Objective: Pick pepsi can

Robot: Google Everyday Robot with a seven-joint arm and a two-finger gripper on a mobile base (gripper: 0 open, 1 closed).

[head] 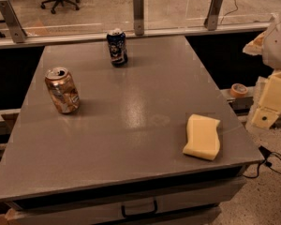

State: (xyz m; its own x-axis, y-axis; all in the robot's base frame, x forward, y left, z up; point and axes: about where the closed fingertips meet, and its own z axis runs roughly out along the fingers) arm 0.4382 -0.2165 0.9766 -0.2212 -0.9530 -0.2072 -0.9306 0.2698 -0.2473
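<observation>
Two cans: small metal cylinders with silver tops, both standing on the table (131, 111) and well apart from each other
Pepsi can (117, 47): dark blue and glossy, with a round red, white and blue logo on its side; upright near the table's far edge, about halfway across, well apart from the other can and the sponge
Copper can (62, 90): shiny orange-brown, its wall dented, with an open mouth in its top; it leans a little on the table's left part, nearer the front edge than the pepsi can; what it holds cannot be told
Table: flat grey top, smooth, with a dull sheen
Drawer (192, 198): grey front under the table's front edge, pushed in, with a dark loop handle (139, 209)
Sponge (202, 136): pale yellow, soft-looking slab with wavy ends, lying flat near the table's front right corner
Gripper (270, 102): cream blocky parts beyond the table's right edge, off the tabletop and well apart from the pepsi can; it is wide open
Tape roll (238, 89): small tan ring lying flat on a ledge just past the table's right edge, between the table and the gripper
Glass wall: clear panes held by grey metal posts (138, 13) along the table's far edge, just behind the pepsi can
Cables (271, 161): thin and black, on the speckled floor off the table's front right corner
</observation>
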